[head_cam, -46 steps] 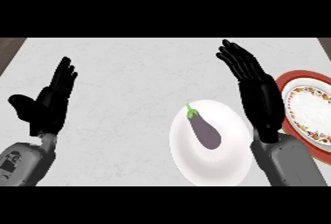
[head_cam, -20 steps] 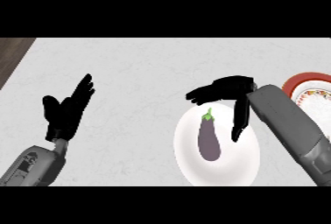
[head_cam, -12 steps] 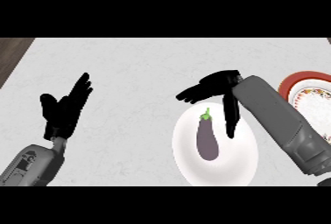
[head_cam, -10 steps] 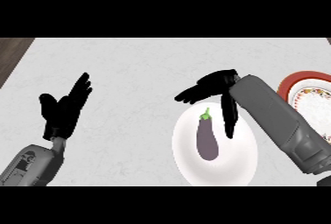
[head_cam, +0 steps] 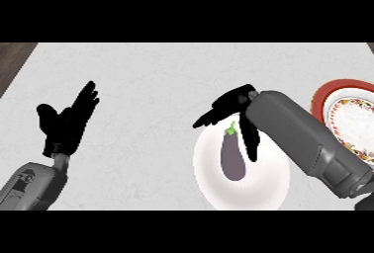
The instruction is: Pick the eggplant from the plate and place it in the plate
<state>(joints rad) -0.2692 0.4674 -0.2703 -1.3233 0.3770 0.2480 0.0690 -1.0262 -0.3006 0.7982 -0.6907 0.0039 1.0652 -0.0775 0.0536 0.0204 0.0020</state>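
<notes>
A purple eggplant [head_cam: 233, 157] with a green stem lies lengthwise on a plain white plate [head_cam: 215, 190] at the lower middle-right. My right hand [head_cam: 232, 107] hangs over the plate's far rim, just above the stem end, fingers spread and pointing down-left, the thumb reaching down along the eggplant's right side; it holds nothing. The grey right forearm covers the plate's right part. A red-rimmed patterned plate [head_cam: 350, 111] sits at the right edge, partly cut off. My left hand [head_cam: 67, 123] rests open at the left, fingers up.
The pale grey counter [head_cam: 146, 79] runs across the view. A dark wooden strip [head_cam: 13, 59] shows at the top-left corner beyond the counter's edge.
My right hand has swung from upright beside the white plate to over its far rim, then crept a little left toward the eggplant's stem. The eggplant has turned from slanting to nearly upright in the view, and the left hand has shifted a little.
</notes>
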